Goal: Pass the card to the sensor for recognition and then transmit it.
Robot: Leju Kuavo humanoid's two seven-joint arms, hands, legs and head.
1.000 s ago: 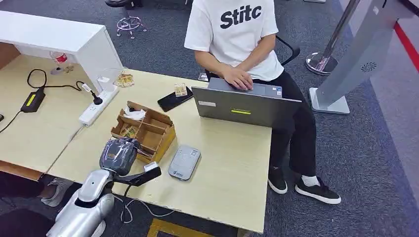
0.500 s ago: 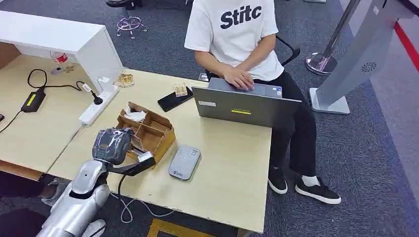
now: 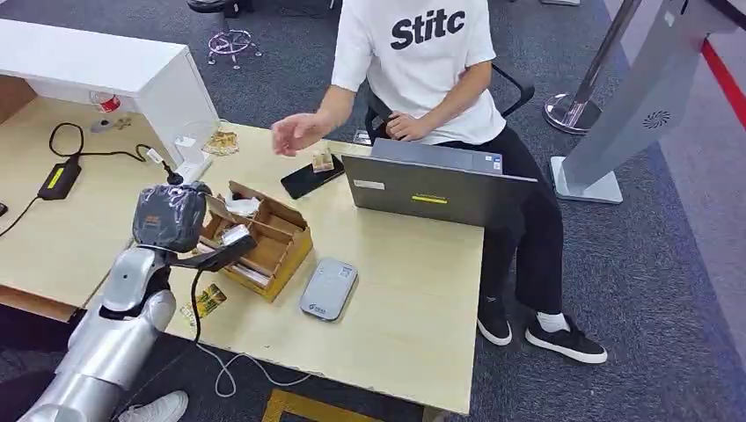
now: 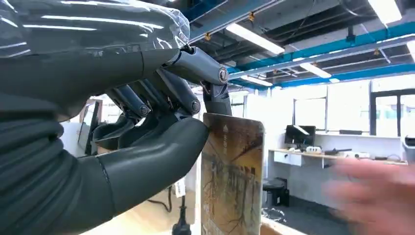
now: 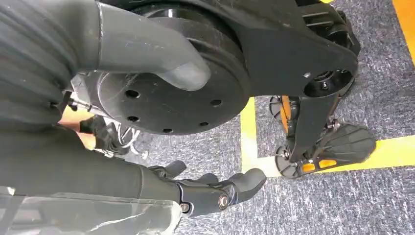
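My left hand, wrapped in clear plastic, hangs over the near left corner of the cardboard box. It pinches a card between thumb and fingers, and the card stands upright with a brownish picture on its face. Its pale edge sticks out to the right of the hand. The grey card sensor lies flat on the table to the right of the box. A seated person holds an open hand out over the table's far side. My right hand hangs by my body above the carpet, holding nothing.
A laptop, a black phone and a white power strip lie on the light wooden table. A small yellowish card sits near the table's front edge, below my left arm. Cables hang off that edge.
My left hand rose and moved left and back with the card, from the box's near side to above its near left corner. The person lifted a hand off the laptop and reached out over the table.
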